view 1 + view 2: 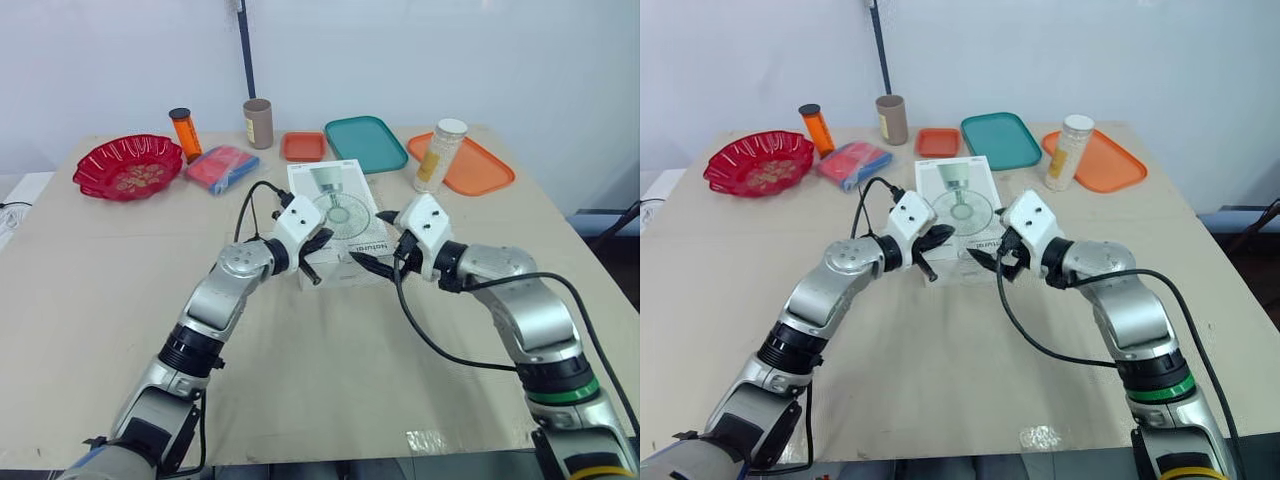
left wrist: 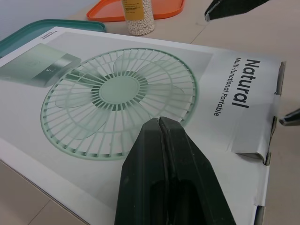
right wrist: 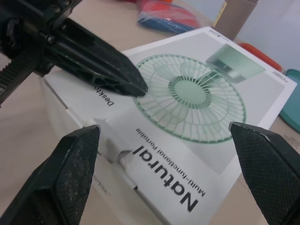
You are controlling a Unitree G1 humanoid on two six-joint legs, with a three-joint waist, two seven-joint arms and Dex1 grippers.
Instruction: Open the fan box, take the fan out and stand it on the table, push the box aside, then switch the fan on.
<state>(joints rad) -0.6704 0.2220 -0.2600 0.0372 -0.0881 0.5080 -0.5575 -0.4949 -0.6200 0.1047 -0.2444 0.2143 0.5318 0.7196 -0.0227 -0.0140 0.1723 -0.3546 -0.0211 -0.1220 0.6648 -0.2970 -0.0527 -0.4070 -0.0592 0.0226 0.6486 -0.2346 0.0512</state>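
- While the fan box (image 1: 335,215) lies flat in the middle of the table (image 1: 330,380), it is unopened, so opening, lifting out, pushing aside and switching on all remain.
- The left gripper (image 2: 160,126) is pressed together and empty, its tip over the printed lid.
- The right gripper (image 1: 376,240) is spread wide at the near end, holding nothing.
- The box is smooth white card, flat and rectangular, and its end flap (image 2: 253,133) seems tucked in.

Tan table (image 1: 90,300) with a shiny glare patch at near edge. Pale wall (image 1: 450,50) close behind, dark pole (image 1: 245,50) upright against it. Even, soft light.
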